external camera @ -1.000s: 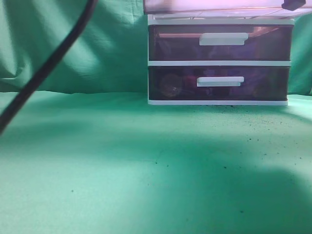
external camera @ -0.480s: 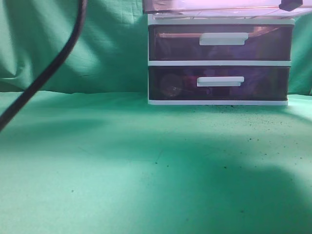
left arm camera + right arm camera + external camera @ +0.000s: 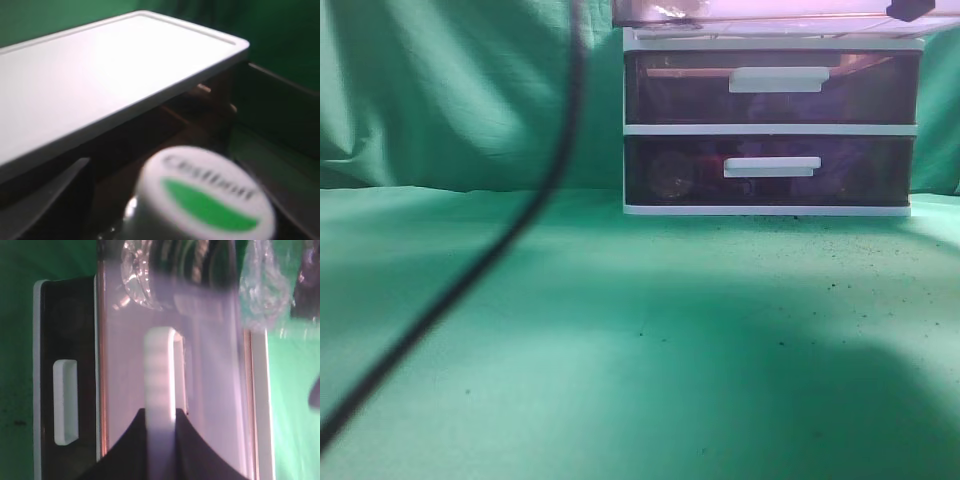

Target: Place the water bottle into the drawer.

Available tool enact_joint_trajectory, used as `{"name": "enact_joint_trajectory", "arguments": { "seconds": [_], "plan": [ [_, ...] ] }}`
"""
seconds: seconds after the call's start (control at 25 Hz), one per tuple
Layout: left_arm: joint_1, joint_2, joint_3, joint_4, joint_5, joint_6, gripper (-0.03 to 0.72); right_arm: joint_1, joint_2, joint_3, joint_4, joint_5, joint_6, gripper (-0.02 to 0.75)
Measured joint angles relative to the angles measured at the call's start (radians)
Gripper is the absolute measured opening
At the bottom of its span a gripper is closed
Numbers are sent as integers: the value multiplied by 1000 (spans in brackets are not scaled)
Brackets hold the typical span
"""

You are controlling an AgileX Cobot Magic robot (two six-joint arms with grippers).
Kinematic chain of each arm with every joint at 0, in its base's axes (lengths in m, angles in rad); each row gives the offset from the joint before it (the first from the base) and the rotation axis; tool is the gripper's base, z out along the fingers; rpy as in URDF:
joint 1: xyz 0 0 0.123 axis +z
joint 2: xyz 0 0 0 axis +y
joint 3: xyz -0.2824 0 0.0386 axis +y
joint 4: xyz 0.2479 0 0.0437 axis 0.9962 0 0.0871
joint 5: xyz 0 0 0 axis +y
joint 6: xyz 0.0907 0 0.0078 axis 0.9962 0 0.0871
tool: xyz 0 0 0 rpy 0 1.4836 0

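Note:
The top drawer (image 3: 800, 10) is pulled out at the upper edge of the exterior view. My right gripper (image 3: 160, 426) is shut on its white bar handle (image 3: 160, 370); the gripper also shows in the exterior view (image 3: 912, 8). The clear water bottle (image 3: 205, 197), with a white cap marked in green, fills the lower left wrist view. My left gripper (image 3: 200, 225) is shut on it, its dark fingers (image 3: 60, 200) beside the bottle. The bottle's ribbed body (image 3: 175, 270) shows over the drawer's far end, and a clear glint of it shows in the exterior view (image 3: 672, 12).
The white-framed unit (image 3: 770, 130) stands at the back on green cloth, with two darker purple drawers (image 3: 770, 90) shut below. Its white top (image 3: 100, 70) lies beside the bottle. A black cable (image 3: 535, 215) hangs across the left. Crumpled clear plastic (image 3: 262, 285) lies beyond the drawer.
The black cable has swung to the right across the exterior view. A clear glint of the bottle has appeared at the left end of the open drawer. The right gripper has moved slightly to the left.

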State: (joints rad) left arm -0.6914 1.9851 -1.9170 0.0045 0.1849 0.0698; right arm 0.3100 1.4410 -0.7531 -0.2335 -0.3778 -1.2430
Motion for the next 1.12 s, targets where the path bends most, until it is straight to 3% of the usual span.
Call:
{"name": "enact_joint_trajectory", "arguments": {
  "seconds": [0.28, 0.48, 0.6, 0.72, 0.8, 0.88, 0.96, 1.12],
  "plan": [
    [-75, 97, 0, 11, -370, -11, 523, 0, 0, 0, -6, -2, 43, 84],
    [-72, 102, -2, 91, -409, -49, 523, 0, 2, 0, -6, 5, 46, 84],
    [-72, 59, -2, 172, -185, -51, 523, 0, 2, 0, -8, 5, 46, 84],
    [-74, -12, 0, 219, 114, -50, 349, 0, 2, 0, -8, -6, 42, 84],
    [-74, -74, 0, 251, 276, -50, 167, 0, 6, -2, -4, -16, 37, 84],
    [-74, -152, 0, 275, 407, -50, 63, 2, 7, -17, -4, -11, 11, 84],
    [-74, -231, 0, 291, 509, -50, 0, 2, 10, -40, 1, 9, -7, 84],
    [-74, -391, -2, 305, 749, -80, 0, -24, 42, -128, 8, 61, -38, 84]
  ]
}}
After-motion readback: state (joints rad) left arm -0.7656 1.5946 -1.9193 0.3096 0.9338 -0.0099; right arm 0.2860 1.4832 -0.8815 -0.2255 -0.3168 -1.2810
